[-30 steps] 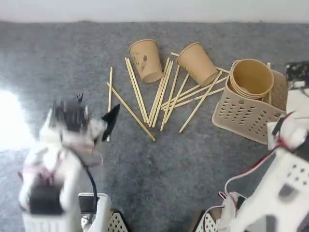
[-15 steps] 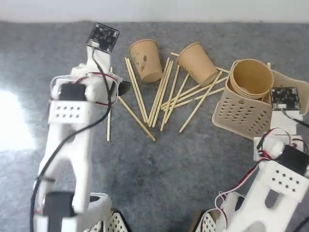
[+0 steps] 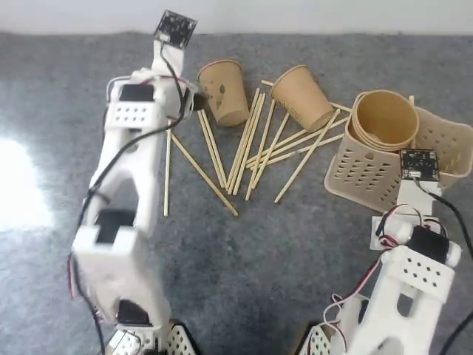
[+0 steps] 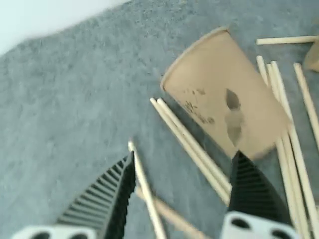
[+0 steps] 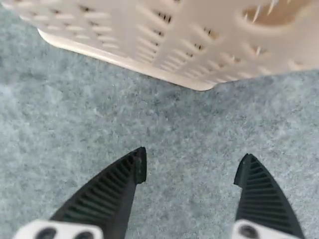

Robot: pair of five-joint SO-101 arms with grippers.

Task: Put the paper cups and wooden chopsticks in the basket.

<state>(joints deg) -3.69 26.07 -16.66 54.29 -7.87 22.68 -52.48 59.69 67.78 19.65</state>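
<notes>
**Open jaws line up on a tipped paper cup, with the basket at right**

The left jaws, wide open and empty, hang over loose wooden chopsticks, just beside the paper cup lying on its side in the upper middle of the high view. A clean pick probably means straddling the cup near its rim and closing lightly, so the paper does not crumple and no stick is caught. A second cup lies near it, and stacked cups already sit in the basket. The right jaws, open and empty, hover just beside its wall. The worktop is grey, felt-like cloth, with a pale wall along the top edge.
</notes>
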